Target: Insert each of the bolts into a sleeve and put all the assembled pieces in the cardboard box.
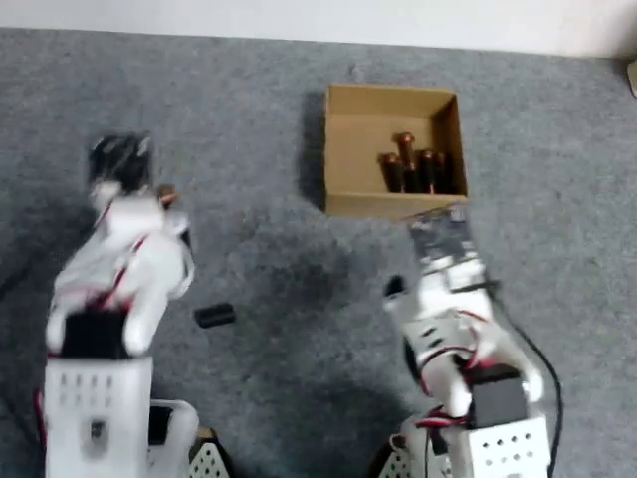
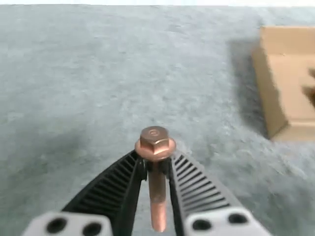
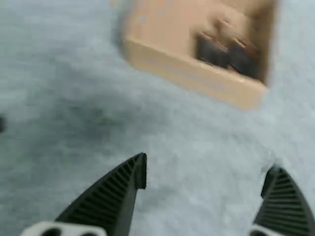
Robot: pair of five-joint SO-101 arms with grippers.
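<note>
One loose sleeve lies on its side on the grey carpet, near, between the arms. Farther left, the left gripper is clamped on a copper bolt just under its head, leaving the shank free. The right gripper hangs wide and empty before the cardboard box, far right, holding assembled pieces. Likely best: the right steadies the sleeve while bolt and bore line up squarely.

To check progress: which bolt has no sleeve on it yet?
The bolt clamped in the left gripper: its copper shank is bare. The other bolts sit in black sleeves inside the cardboard box.
</note>
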